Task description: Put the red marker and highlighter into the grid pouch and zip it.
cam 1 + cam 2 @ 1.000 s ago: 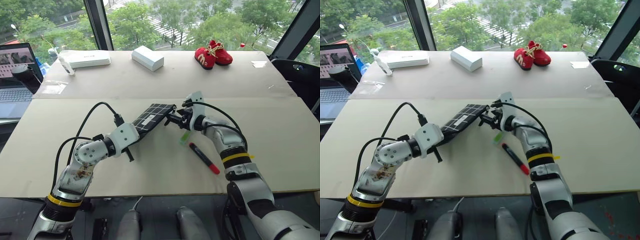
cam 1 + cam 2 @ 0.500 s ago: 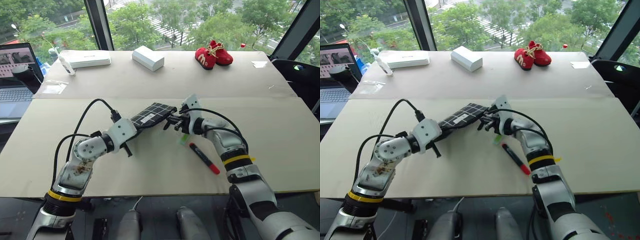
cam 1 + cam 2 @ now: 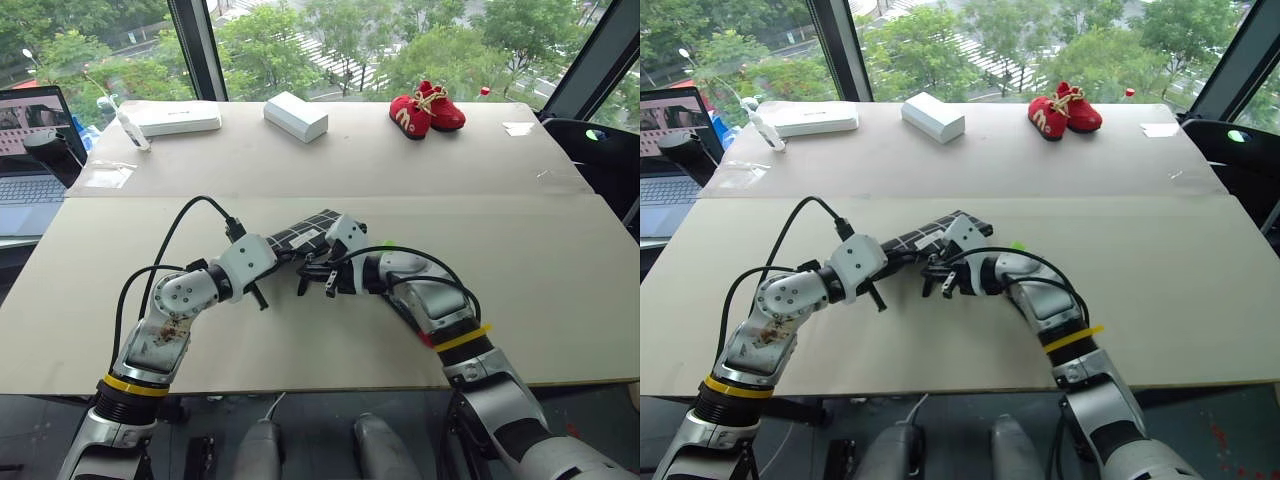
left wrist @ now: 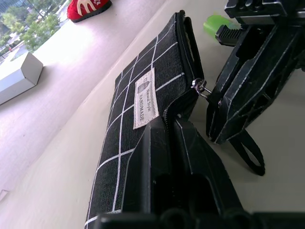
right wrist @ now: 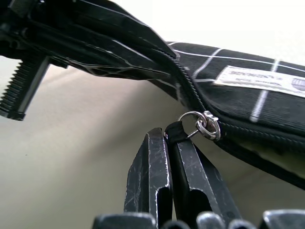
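Right gripper (image 5: 167,136) now nearer the left gripper (image 4: 169,129), jaws pinching the grid pouch (image 4: 143,95) pull cord (image 4: 250,152); left jaws clamping its edge.

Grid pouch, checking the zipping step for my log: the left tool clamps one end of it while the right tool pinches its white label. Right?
Not quite. The right tool pinches the black zipper pull cord, not the white label; the right wrist view shows it. The left tool does clamp one end of the grid pouch.
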Controlling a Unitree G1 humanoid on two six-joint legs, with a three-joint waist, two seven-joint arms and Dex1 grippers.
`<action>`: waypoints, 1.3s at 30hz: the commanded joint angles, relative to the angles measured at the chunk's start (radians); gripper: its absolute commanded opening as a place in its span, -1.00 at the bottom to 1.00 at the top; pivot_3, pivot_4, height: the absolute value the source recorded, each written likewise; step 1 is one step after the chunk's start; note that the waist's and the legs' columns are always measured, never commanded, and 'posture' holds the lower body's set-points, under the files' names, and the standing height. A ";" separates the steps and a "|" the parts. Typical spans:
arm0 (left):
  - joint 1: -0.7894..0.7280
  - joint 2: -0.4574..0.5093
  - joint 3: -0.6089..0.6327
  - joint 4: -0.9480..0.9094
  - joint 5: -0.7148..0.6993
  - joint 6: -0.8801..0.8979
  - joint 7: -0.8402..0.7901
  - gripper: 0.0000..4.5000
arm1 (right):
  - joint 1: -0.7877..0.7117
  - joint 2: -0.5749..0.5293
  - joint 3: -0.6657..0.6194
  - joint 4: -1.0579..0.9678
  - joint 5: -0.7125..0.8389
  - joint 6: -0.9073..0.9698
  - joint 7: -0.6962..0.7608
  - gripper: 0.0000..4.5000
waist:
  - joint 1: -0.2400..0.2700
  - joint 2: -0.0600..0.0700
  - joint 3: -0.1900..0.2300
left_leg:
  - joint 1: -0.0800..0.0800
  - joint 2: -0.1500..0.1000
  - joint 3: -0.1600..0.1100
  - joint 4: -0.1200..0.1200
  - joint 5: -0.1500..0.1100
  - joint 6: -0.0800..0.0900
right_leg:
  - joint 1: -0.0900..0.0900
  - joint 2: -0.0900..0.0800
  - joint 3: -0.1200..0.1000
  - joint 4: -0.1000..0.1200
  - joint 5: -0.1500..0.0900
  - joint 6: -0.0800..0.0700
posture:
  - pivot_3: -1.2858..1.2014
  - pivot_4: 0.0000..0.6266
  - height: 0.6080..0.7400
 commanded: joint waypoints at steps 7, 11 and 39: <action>-0.016 -0.005 -0.006 -0.021 -0.006 -0.030 0.004 -1.00 | -0.016 -0.086 -0.077 -0.066 0.058 0.057 0.024 -0.12 | 0.010 0.000 0.000 | 0.000 0.000 0.000 0.002 0.000 0.000 | 0.000 0.000 0.000 0.002 0.000 0.000 | 0.03 -0.52 0.86; -0.009 -0.005 -0.005 -0.026 -0.016 -0.034 -0.002 -1.00 | 0.036 -0.207 -0.155 -0.229 0.201 0.180 0.135 0.02 | 0.020 0.000 0.000 | -0.001 0.000 0.000 0.003 0.000 0.000 | 0.000 0.000 0.000 0.002 0.000 0.000 | 0.03 -0.52 0.86; 0.026 0.037 0.023 0.033 -0.084 -0.150 -0.104 -1.00 | 0.522 -0.591 -0.269 -0.653 0.227 0.294 -0.072 0.02 | 0.026 -0.001 0.000 | 0.000 -0.001 0.000 0.005 0.000 0.000 | 0.002 0.000 0.001 0.001 -0.001 0.001 | 0.03 -0.52 0.86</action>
